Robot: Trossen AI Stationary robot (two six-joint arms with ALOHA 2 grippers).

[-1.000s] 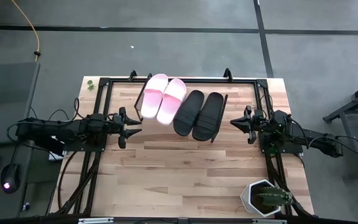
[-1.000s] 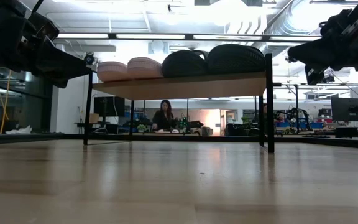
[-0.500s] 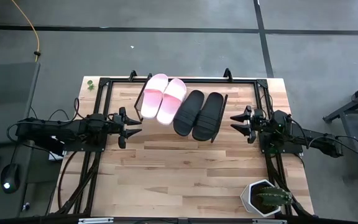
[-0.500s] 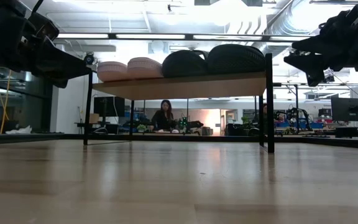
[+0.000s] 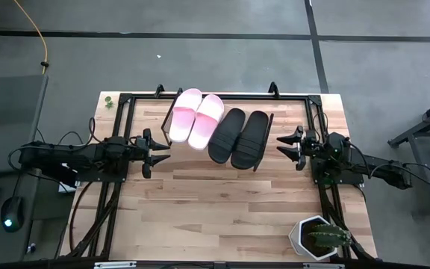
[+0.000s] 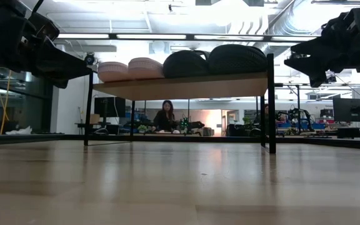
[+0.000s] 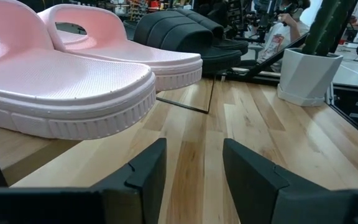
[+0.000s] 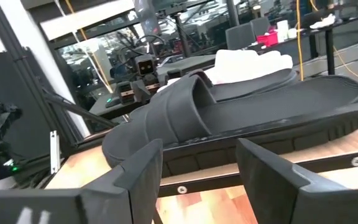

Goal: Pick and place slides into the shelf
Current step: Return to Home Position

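High view, table (image 5: 222, 217), grey floor (image 5: 200, 67), slides (image 5: 237, 134) on shelf (image 6: 180, 87), left fingers (image 5: 157, 145) and right fingers (image 5: 286, 140) spread

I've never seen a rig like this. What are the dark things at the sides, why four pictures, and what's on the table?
This is a robot: two dark arms at a wooden table, each ending in a two-finger gripper. One picture looks straight down, one looks level across the tabletop, and two come from cameras on the arms' wrists, looking past their own fingers. The left gripper and the right gripper hang on either side of the shelf, both open and holding nothing. On the shelf lie two pink slides and two black slides, side by side. A potted cactus stands at a table corner on the right arm's side.
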